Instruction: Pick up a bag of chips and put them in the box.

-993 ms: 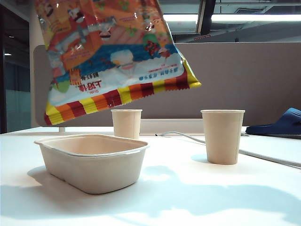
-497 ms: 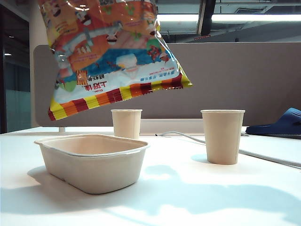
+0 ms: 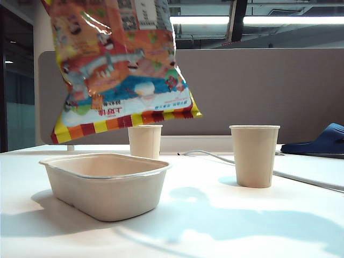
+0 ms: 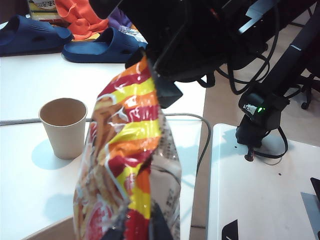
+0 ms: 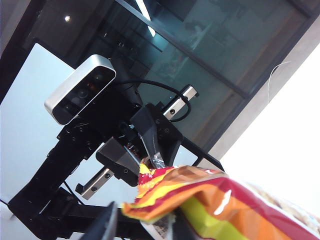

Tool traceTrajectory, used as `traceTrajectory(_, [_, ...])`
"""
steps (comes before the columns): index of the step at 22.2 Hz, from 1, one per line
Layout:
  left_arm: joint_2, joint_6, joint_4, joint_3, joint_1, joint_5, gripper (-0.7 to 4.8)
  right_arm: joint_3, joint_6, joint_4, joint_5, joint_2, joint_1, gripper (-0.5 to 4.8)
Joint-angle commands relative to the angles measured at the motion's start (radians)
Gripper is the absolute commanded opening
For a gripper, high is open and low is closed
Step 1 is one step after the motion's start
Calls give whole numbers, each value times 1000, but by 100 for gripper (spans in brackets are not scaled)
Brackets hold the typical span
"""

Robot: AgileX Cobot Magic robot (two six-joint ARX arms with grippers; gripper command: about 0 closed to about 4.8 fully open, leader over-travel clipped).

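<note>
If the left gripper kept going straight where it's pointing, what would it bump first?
The bag of chips that the left gripper pinches lies right ahead; behind it, probably the right gripper, though depth is unclear.

Bag of chips: orange cartoon print, blue patch, red-orange-yellow striped edge. Box: plain beige. Two cups: tan. Slipper: dark blue.

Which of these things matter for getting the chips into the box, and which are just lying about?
In the job: bag of chips, hanging above the box; left end effector, pinching the bag's striped edge; right end effector, open at the bag's edge.
Lying about: far cup, near cup, blue slippers, cable.
</note>
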Motion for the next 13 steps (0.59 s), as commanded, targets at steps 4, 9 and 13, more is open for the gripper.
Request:
traceTrajectory(4, [-1, 4, 16, 4, -1, -42, -6, 5, -50, 18, 48, -4, 0, 127])
traceTrajectory(9, [5, 4, 19, 4, -1, -42, -6, 5, -61, 13, 51, -4, 0, 127])
traceTrajectory(13, [21, 4, 26, 4, -1, -42, -6, 5, -86, 13, 51, -4, -4, 127])
